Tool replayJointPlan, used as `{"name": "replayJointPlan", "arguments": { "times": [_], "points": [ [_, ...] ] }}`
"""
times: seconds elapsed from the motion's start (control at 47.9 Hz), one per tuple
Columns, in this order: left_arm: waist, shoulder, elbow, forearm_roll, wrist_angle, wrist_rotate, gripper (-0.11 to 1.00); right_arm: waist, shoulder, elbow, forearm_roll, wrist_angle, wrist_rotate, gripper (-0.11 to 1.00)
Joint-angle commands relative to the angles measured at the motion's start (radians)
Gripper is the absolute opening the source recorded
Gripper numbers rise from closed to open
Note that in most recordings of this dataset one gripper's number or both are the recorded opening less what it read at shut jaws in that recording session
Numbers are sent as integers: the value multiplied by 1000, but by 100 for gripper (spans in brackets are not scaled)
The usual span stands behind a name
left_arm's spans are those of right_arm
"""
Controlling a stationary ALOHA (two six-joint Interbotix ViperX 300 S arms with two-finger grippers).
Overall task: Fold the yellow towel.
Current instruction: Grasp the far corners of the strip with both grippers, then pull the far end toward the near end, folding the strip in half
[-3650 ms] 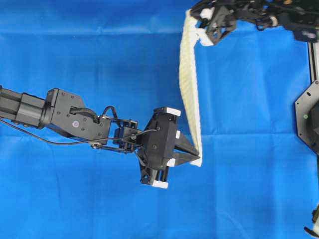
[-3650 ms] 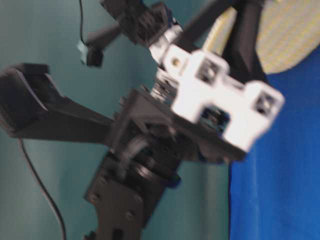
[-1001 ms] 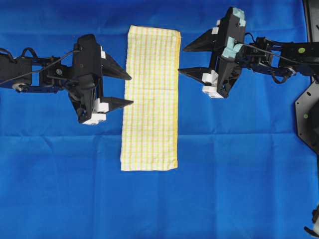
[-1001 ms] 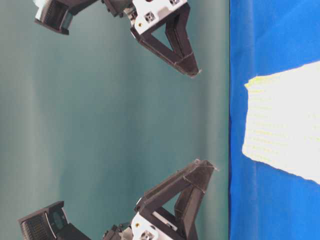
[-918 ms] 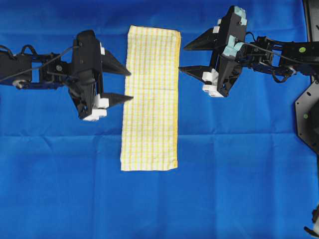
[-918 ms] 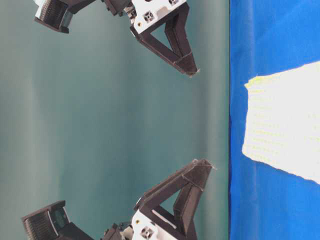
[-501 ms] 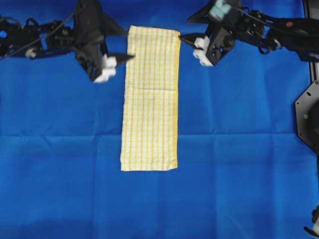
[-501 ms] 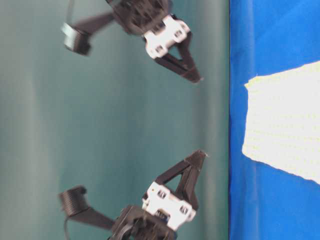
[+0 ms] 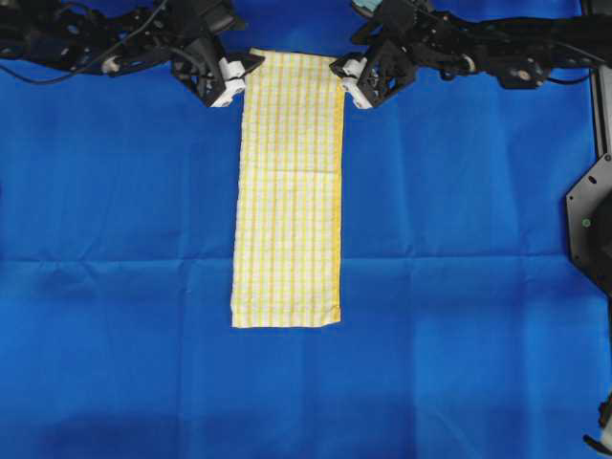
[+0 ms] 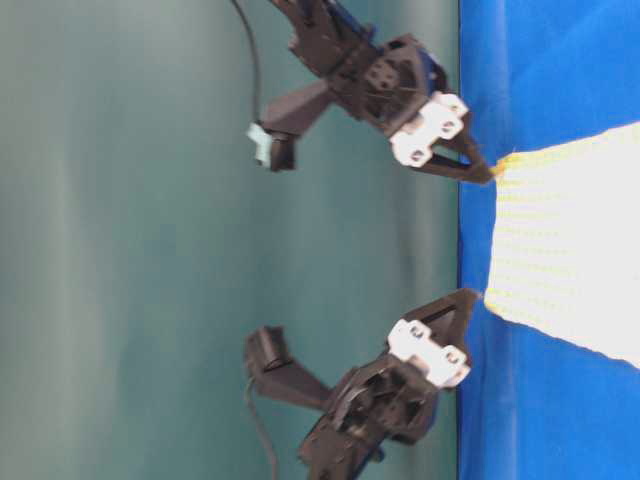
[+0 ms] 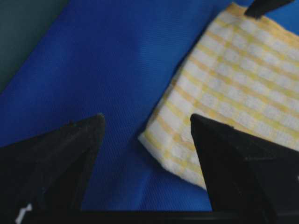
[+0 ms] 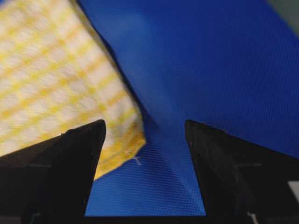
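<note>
A blue cloth (image 9: 459, 335) covers the counter, faintly creased; a teal wall (image 10: 120, 240) stands behind it.

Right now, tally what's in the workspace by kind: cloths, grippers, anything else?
Yellow towel: 1, lying flat as a long folded strip
Blue table covering: 1
Grippers: 2, left gripper and right gripper, both open, one at each far corner of the towel
Other loose things: 0 visible
Total: 4
</note>
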State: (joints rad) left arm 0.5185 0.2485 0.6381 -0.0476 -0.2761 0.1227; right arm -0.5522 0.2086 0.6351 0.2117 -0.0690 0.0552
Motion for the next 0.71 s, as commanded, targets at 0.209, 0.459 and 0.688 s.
{"name": "replayJointPlan", "arguments": {
  "times": [0.209,0.459,0.688],
  "points": [
    [8,84,-55,0,-20,-5,63,0,32,-37,75,-5,2,69],
    [5,104,-55,2,-18,2,26,12,49,-48,92,14,3,30],
    [3,106,-52,3,-18,6,5,12,52,-60,91,12,2,6]
  ]
}}
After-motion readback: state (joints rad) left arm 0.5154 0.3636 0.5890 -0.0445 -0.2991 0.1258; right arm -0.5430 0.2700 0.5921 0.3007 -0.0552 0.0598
